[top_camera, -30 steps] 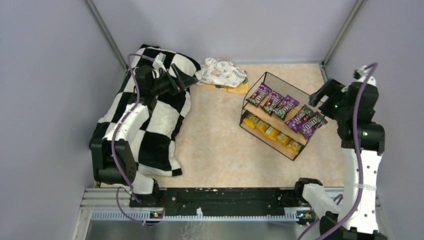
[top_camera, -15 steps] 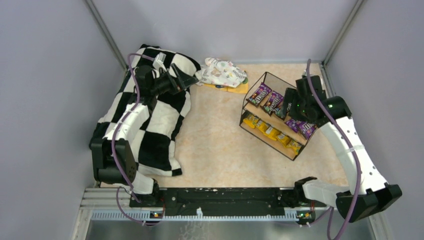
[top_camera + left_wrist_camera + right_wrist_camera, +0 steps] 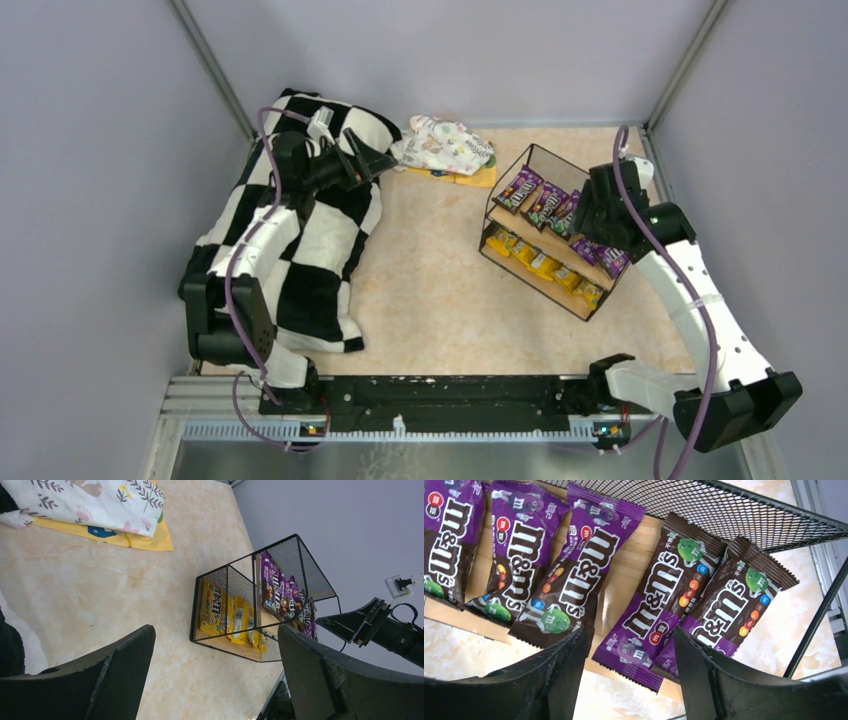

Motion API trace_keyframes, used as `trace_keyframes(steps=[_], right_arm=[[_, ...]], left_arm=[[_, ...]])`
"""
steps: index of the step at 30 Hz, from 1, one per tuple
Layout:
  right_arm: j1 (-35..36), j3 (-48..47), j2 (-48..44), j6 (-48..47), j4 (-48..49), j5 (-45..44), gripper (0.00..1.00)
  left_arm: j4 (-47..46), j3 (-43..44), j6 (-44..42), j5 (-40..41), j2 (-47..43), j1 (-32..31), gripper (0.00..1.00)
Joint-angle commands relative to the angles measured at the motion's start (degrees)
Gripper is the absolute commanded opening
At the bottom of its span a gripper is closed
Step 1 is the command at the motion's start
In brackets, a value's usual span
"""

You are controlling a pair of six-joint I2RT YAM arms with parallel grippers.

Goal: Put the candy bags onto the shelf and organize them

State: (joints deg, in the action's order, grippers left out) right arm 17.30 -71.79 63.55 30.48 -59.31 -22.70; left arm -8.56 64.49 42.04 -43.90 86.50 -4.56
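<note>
Showing "m&m's" print, purple bags lie in a row on the top board of the shelf; right gripper hovers over them, jaws apart, while left gripper, also spread, hangs above blanket.

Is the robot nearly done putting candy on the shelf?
Nearly. Purple bags line the shelf's upper board, yellow bags the lower; no loose bags show. The right hand, open and empty, hovers over the purple row. Left, maybe: straightening two end bags overhanging the board.
</note>
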Motion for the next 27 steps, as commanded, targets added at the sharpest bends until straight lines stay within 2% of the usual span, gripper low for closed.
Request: trace_keyframes(steps=[1,8,27], right_arm=[[-1.7,1.4,-1.9,1.0,3.9,-2.9,0.63],[-5.5,5.6,-3.3,0.2,8.0,0.8,0.53],[-5.8,9.8,-4.0,4.1,14.1,6.8,0.47]], left_arm=[[-1.4,0.6,-0.5,-0.5,0.3,-0.1,0.98],[-1.6,0.5,-0.3,-0.8,0.2,-0.1,0.98],[-1.8,0.5,0.1,-1.1,0.6,0.0,0.98]])
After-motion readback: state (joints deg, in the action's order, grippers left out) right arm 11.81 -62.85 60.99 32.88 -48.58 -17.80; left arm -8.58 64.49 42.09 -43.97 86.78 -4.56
